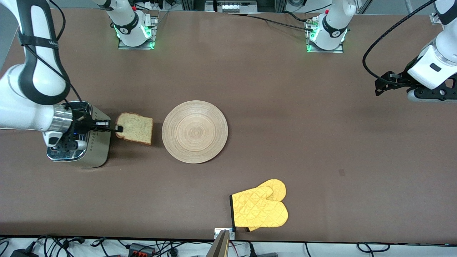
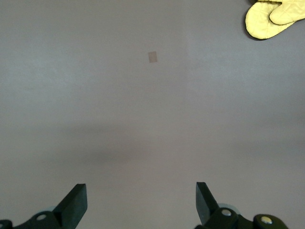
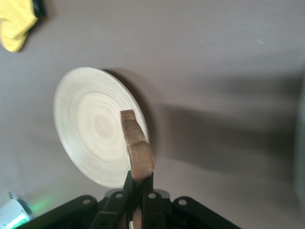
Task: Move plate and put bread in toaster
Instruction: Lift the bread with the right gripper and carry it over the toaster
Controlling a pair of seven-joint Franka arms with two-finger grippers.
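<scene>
Logging bench state:
Right gripper [image 1: 116,127]: fingers clamped tight on one edge of the squarish light brown bread slice with darker crust [image 1: 136,128]; slice held off the table, up in the air just beside the toaster, over the strip of table between toaster and plate.
Bread, right wrist view [image 3: 137,148]: seen edge-on, standing out from the closed fingers, wooden plate showing past it.
Toaster: boxy chrome-topped two-slot toaster with beige-silver sides [image 1: 94,148]; on the table at the right arm's end, partly covered by the right arm's wrist; slots hidden, contents not readable.
Plate: round shallow light tan wooden plate with concentric ring grain [image 1: 195,131]; flat on the table near mid-table, nothing on it, apart from bread and toaster.
Left gripper [image 2: 141,202]: fingers spread wide, nothing between them; hanging over bare brown table top [image 1: 285,107] at the left arm's end; arm waiting.
Mitts: pair of yellow quilted oven mitts with black cuff trim [image 1: 260,209]; overlapping, flat on the table, nearer the front camera than the plate, close to the table edge.
</scene>
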